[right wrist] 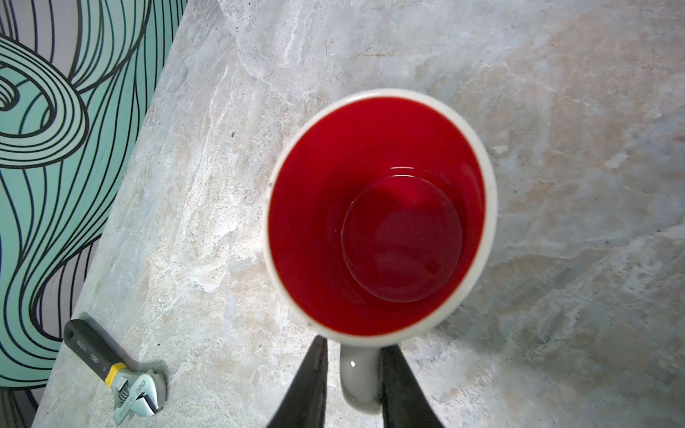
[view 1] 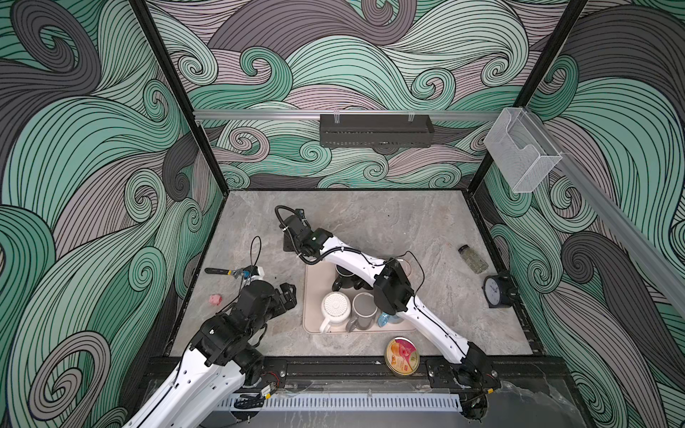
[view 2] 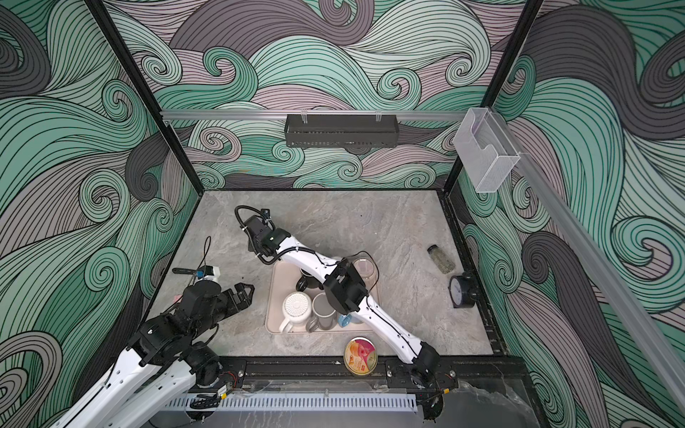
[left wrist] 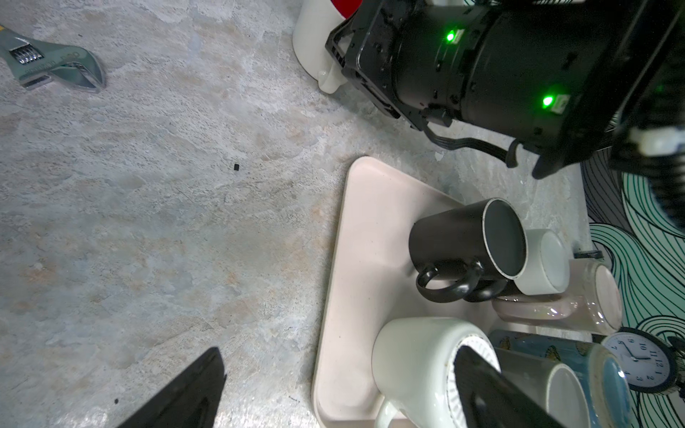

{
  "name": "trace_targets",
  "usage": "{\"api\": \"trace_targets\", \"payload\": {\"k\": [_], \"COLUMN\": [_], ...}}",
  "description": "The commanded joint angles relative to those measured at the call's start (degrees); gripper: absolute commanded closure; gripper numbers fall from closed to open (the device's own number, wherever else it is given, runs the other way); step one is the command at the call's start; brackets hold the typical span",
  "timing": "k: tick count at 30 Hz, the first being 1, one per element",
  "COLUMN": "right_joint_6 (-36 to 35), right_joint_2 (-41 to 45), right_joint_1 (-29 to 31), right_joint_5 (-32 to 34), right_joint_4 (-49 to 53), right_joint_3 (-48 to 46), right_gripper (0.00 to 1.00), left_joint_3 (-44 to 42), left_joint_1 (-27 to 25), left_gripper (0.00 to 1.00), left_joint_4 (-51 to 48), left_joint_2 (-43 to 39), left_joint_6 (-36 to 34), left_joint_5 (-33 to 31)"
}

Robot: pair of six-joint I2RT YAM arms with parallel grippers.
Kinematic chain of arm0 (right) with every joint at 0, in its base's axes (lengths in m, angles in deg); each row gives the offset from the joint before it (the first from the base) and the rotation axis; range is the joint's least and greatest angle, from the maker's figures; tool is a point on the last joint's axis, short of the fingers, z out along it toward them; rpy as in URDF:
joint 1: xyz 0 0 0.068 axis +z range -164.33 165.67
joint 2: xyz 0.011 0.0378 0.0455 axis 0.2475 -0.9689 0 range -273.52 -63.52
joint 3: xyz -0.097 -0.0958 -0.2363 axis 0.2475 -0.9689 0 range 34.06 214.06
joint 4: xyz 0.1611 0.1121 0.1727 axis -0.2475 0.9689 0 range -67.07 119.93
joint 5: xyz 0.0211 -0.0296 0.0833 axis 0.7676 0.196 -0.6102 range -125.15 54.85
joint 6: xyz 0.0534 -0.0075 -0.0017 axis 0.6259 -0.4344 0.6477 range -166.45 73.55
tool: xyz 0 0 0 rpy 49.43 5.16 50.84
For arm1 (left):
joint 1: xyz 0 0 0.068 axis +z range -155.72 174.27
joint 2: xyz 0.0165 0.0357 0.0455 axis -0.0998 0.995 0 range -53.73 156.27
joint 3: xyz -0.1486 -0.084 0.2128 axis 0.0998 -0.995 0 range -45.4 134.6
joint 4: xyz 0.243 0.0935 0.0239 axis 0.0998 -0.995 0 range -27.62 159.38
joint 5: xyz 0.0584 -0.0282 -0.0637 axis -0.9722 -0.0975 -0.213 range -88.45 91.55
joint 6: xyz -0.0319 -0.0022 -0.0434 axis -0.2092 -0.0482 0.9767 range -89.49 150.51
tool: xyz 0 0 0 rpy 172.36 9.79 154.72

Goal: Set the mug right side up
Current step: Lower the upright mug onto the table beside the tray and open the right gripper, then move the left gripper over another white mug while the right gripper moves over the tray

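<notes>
mug (right wrist: 378,215): upright on table (right wrist: 556,111), centre of frame
right gripper (right wrist: 354,344): slightly parted astride handle (right wrist: 359,381)
left gripper (view 1: 288,296): spread wide, empty
risk: finger may snag handle on retreat, tipping mug

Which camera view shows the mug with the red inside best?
The right wrist view: the mug stands upright, its rim, red inside and handle clear. The left wrist view shows only part of its white side, the handle and a bit of the red inside. In both top views the right arm hides it.
</notes>
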Motion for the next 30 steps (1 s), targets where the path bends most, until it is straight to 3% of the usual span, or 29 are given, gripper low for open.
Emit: {"api": "trace_targets", "payload": {"k": [1, 7, 11, 19, 23, 30], "right_joint_6": [1.18, -0.13, -3.66, -12.80, -17.63, -18.03], "right_joint_2": [1.16, 4.18, 8.66, 22.94, 34.63, 57.79], "right_joint_1": [0.29, 0.33, -0.07, -0.11, -0.11, 0.47], "right_joint_5": [-0.48, 0.93, 1.70, 2.17, 3.77, 5.71], "right_joint_4": [-0.82, -0.93, -1.90, -2.53, -3.97, -8.04], "right_joint_3": [0.27, -3.00, -6.09, -14.97, -27.32, -56.17], "right_gripper": [0.72, 0.71, 0.64, 0.53, 0.50, 0.47], "left_joint_3": [-0.26, -0.39, 0.34, 3.57, 4.56, 6.19], "left_joint_1": [0.11, 0.12, 0.12, 0.00, -0.38, -5.55], "left_gripper": [0.02, 0.02, 0.01, 0.02, 0.02, 0.08], "left_joint_4": [-0.80, -0.74, -0.23, 3.64, 7.83, 7.90], "left_joint_2": [-1.01, -1.13, -0.41, 3.14, 6.68, 11.07], "left_joint_6": [-0.84, -1.08, -2.65, -7.62, -10.88, -13.60], "left_joint_5": [-0.46, -0.57, -0.61, 0.93, 6.99, 7.68]}}
